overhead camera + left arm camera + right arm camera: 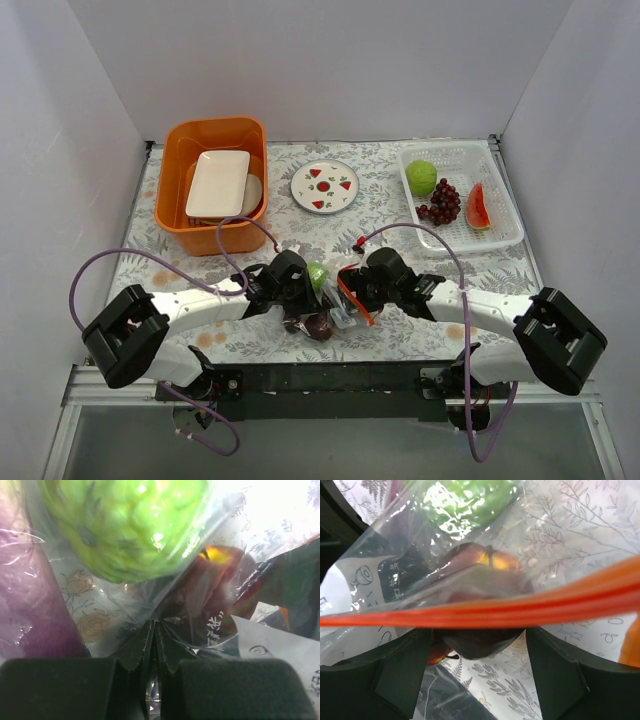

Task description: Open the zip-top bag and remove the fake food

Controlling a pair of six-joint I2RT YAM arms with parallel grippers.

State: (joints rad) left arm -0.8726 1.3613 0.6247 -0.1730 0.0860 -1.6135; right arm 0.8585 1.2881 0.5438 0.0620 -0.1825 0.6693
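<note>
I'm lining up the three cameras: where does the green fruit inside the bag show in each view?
Top external: green fruit at centre, inside the zip-top bag.
Left wrist: upper centre, filling the frame's top.
Right wrist: top edge, above the orange zip strip.
Shared landmark: dark red piece with yellow spot beside it.

A robot lab booth: plain white walls [300, 60] box in a floral-clothed table [320, 235].

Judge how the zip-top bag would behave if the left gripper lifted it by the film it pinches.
Probably floppy: the zip-top bag is creased and bunched where the left gripper pinches it. Likely to sag and swing, since the green fruit and dark red piece weigh it from inside. Its glossy surface might slip from the pinch.
</note>
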